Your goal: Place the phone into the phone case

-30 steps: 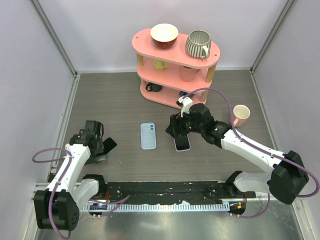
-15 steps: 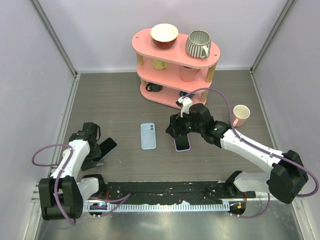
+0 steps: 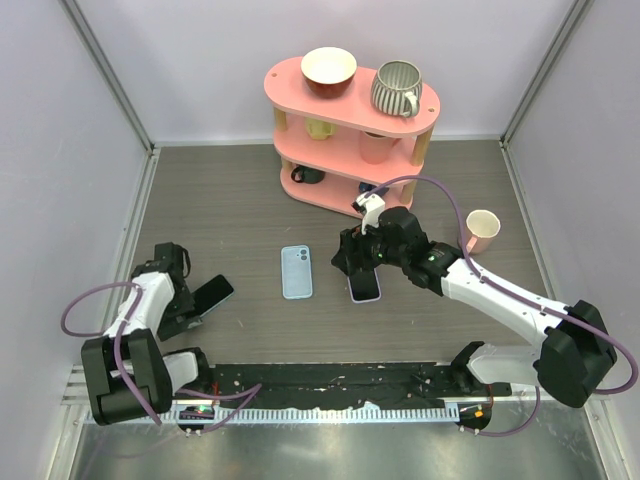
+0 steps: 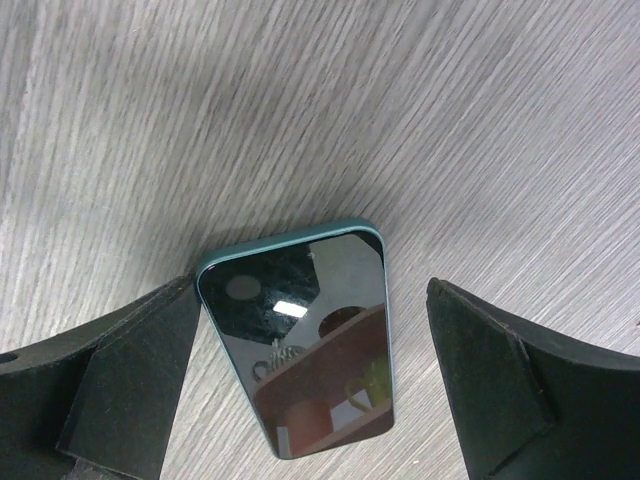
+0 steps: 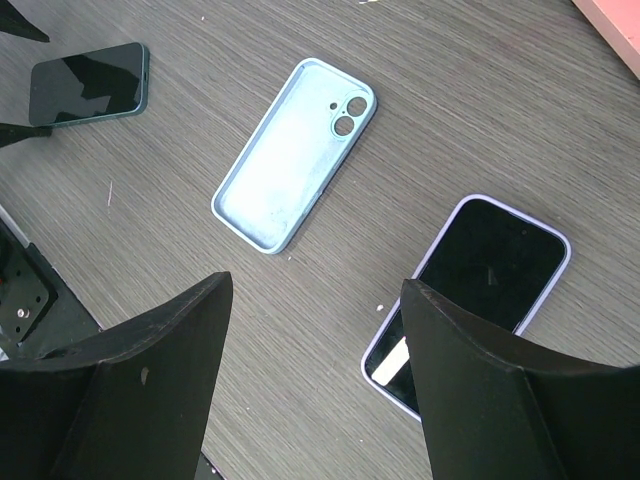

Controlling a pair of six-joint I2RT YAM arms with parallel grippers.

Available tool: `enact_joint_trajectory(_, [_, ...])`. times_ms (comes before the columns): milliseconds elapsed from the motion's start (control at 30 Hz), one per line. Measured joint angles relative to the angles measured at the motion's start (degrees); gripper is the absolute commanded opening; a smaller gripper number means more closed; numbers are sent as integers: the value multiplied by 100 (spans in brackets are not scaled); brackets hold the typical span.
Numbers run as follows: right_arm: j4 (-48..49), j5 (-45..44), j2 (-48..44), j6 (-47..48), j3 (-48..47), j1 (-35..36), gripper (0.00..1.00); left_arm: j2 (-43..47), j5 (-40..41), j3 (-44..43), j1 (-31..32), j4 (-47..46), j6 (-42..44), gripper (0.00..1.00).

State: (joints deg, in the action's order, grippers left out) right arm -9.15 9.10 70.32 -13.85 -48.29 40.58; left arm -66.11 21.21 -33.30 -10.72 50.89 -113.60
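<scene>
- Straddling the teal phone (image 4: 292, 330), our left gripper (image 4: 312, 385) hangs low over the table (image 4: 480, 120), jaws spread wide, one finger either side of the handset, nothing held.
- We place that phone face up at the table's left, well apart from the empty pale-blue phone case (image 3: 296, 271), which lies open side up near the middle.
- Our right gripper (image 5: 318, 385) is likewise spread and empty, poised above a lilac-rimmed phone (image 5: 485, 285) just right of the case.
- We judge the flat lie the main hazard: a phone flush on the wood offers the fingers little edge, so a closing pinch could skid over the glass or shove the handset away rather than lift it.
- We also see a risk of a wrong pairing, with two phones out and the right arm nearest the one that already looks jacketed.
- We expect the light case to slide under a pressing phone unless braced, and the camera cut-out must meet the matching end.
- We cannot tell whether the finger at the left of the wrist view touches the teal phone's corner or merely sits beside it.
- From above, the left fingertips are lost against the dark wrist, and the right gripper covers the far end of the lilac-rimmed phone.
- We cannot confirm whether that lilac rim is a case or the phone's own body.
</scene>
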Motion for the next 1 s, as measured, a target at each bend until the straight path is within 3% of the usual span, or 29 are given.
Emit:
enact_joint_trajectory(267, [0,-11,2,7,0,-22,74,-599,-24,-369,-173,-125,83,100])
enact_joint_trajectory(433, [0,-15,11,17,0,-33,74,-984,-13,-667,-179,-507,680,99])
enact_joint_trajectory(500, [0,-15,22,17,0,-33,74,-1047,-28,-704,-179,-715,953,90])
enact_joint_trajectory(567, [2,-15,33,17,0,-33,74,-1176,-46,-763,-181,-960,1355,87])
enact_joint_trajectory(700, [-2,-22,46,17,0,-35,74,-1526,-140,-1019,-186,-1270,2157,100])
enact_joint_trajectory(867, [0,-24,46,17,0,-59,74,-2059,-365,-1482,-243,-1298,2959,100])
enact_joint_trajectory(1000, [-2,-31,55,20,0,-59,74,-2726,-459,-2142,-256,-719,3241,100])
